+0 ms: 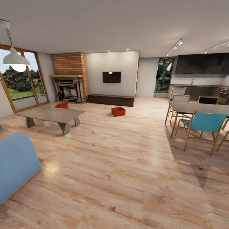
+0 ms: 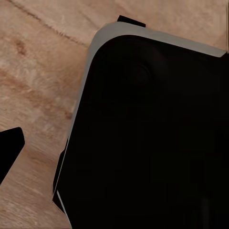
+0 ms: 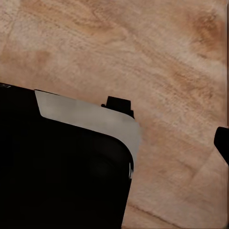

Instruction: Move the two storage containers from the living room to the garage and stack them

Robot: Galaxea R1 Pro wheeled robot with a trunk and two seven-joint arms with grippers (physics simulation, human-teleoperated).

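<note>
I am in the living room, on its light wood plank floor. Two orange-red storage containers sit far ahead on the planks. One container is in the open below the black TV. The other container lies beyond the grey coffee table, before the brick fireplace. Both wrist views look down past my black, grey-rimmed base onto the planks. A dark left fingertip and a dark right fingertip sit at the frame edges, with nothing between the fingers. The garage is out of view.
A low grey coffee table stands left of centre, a blue sofa at the near left. A dining table with a teal chair is on the right. Wood-framed glass doors line the left wall. Open floor runs up the middle.
</note>
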